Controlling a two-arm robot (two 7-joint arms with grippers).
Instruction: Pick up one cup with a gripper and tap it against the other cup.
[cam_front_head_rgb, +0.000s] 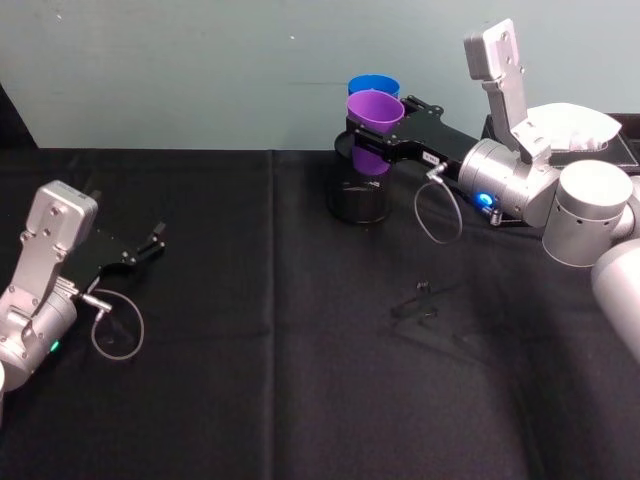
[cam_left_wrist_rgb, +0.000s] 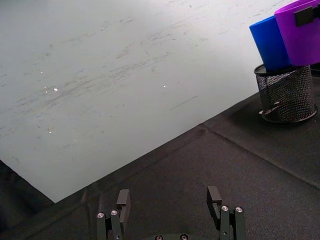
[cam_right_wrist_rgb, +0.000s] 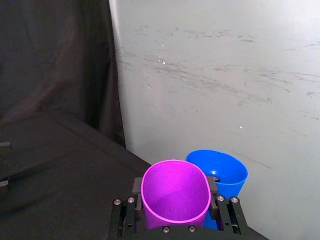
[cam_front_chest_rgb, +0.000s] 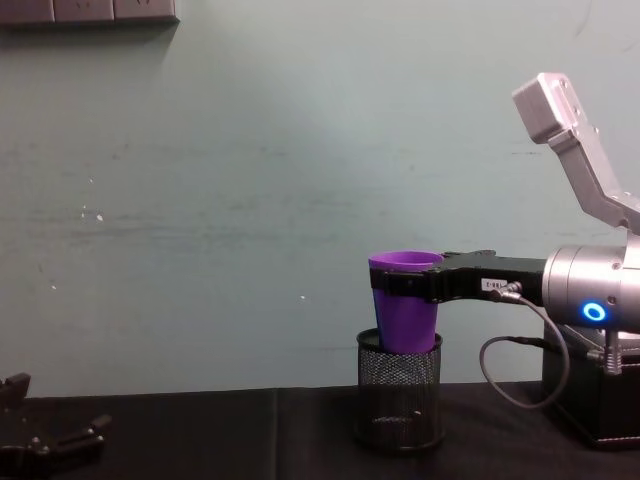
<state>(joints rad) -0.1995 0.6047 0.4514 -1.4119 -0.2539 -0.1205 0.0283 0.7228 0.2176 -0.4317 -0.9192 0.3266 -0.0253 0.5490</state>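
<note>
My right gripper (cam_front_head_rgb: 371, 137) is shut on the purple cup (cam_front_head_rgb: 375, 108) and holds it upright in the air at the back of the table, over a black mesh pen holder (cam_front_head_rgb: 360, 200). In the right wrist view the fingers (cam_right_wrist_rgb: 136, 187) clamp the purple cup (cam_right_wrist_rgb: 175, 202) from both sides. The blue cup (cam_front_head_rgb: 373, 84) stands right behind it, its base in the holder; the two cups (cam_left_wrist_rgb: 270, 42) (cam_left_wrist_rgb: 300, 32) look side by side and touching. In the chest view the purple cup (cam_front_chest_rgb: 405, 325) hides the blue one. My left gripper (cam_front_head_rgb: 150, 245) rests open at the far left.
A black box (cam_front_head_rgb: 612, 150) with a white thing on top stands at the back right beside my right arm. A small black clip-like object (cam_front_head_rgb: 420, 300) lies on the black cloth mid-table. The pale wall rises just behind the cups.
</note>
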